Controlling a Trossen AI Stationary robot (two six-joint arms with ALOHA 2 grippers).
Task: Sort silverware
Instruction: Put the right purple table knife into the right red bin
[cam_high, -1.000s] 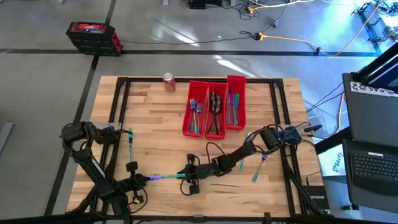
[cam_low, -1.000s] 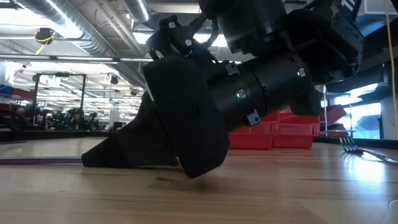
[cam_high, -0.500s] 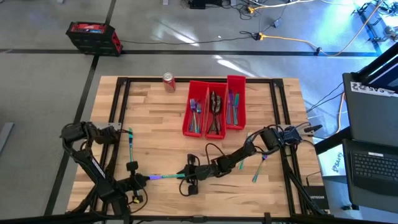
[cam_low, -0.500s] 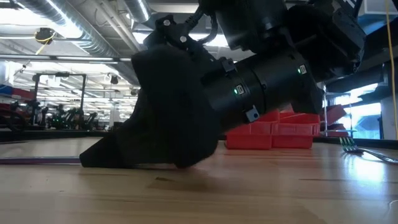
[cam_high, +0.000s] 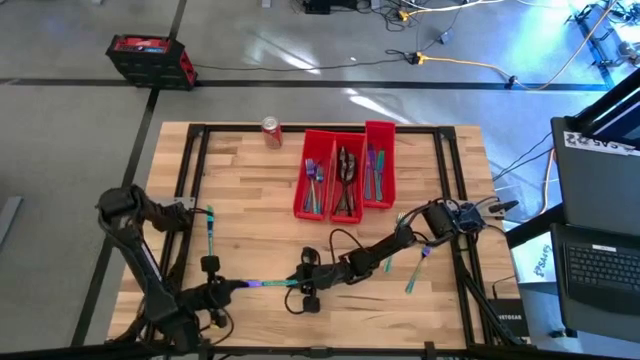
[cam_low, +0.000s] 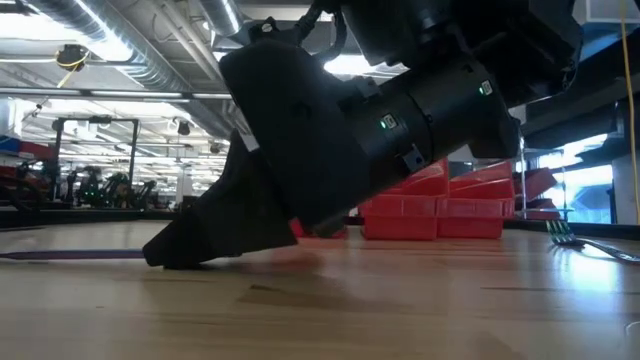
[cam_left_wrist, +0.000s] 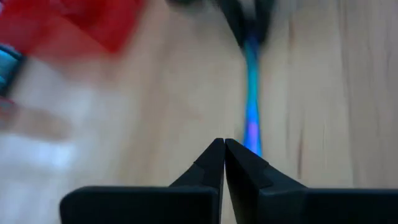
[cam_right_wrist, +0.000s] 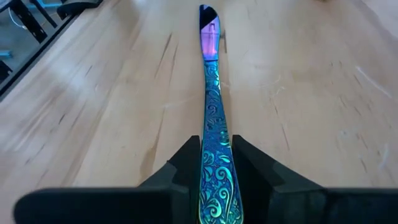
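Near the counter's (cam_high: 250, 230) six o'clock edge, the right gripper (cam_right_wrist: 211, 163), fingers pinching a knife (cam_right_wrist: 211, 87), now tilts up, probably lifting; left gripper (cam_left_wrist: 224, 155) closed, empty.

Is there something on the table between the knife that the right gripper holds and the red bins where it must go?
Nothing visible does. The right gripper is shut on the knife near the table's front edge. In the high view, only bare wood lies between it and the red bins.
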